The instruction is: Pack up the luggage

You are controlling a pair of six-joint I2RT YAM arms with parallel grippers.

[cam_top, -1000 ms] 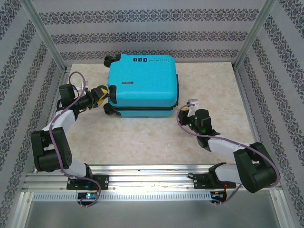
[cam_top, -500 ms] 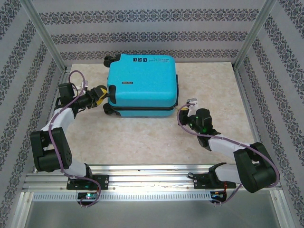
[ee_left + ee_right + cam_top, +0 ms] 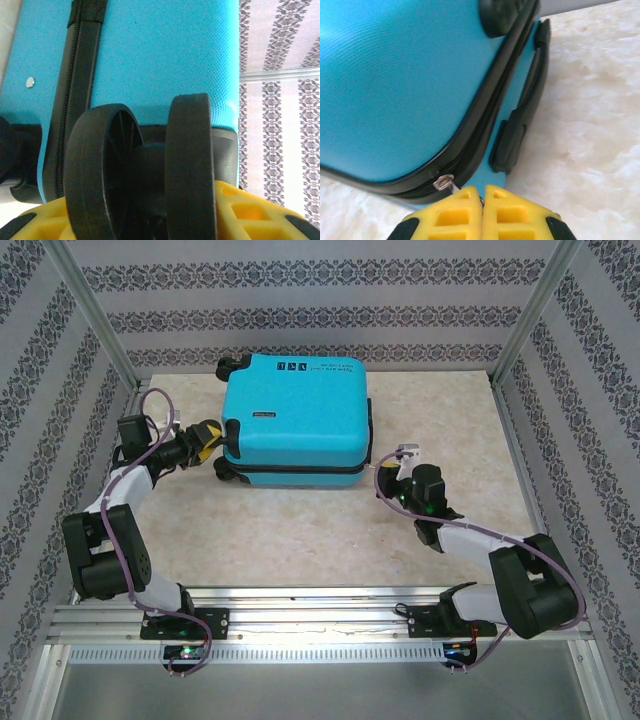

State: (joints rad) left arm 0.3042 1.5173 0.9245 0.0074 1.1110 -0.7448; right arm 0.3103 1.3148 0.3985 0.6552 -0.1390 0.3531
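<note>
- Luggage (image 3: 295,418): turquoise, both shells together, lying flat on the tabletop (image 3: 300,530), towards the far side and a little left of centre, small dark labels facing up along the far edge.
- Left tool (image 3: 212,434): reaching in from the left, set against the luggage's left side by the near-left corner.
- From the left wrist: left tool (image 3: 145,222) partly spread, yellow fingers (image 3: 250,212) on either side of a black twin wheel (image 3: 140,165), clamped on it; right finger pressed against the outer disc, left finger partly hidden behind the other disc.
- Above that wheel: blue shell (image 3: 160,50) and a black zipper band (image 3: 75,90) running along it.
- Right tool (image 3: 388,478): low over the tabletop, just beside the luggage's near-right corner.
- From the right wrist: right tool (image 3: 483,192) pressed fully together, no gap between the yellow fingers (image 3: 452,215).
- Small metal zipper pull (image 3: 445,182): at the black seam of the rounded corner, its tab running into the fingertips, apparently pinched there.
- Black handle (image 3: 517,130): on the side of the shell just beyond the right tool, clear of the fingers.
</note>
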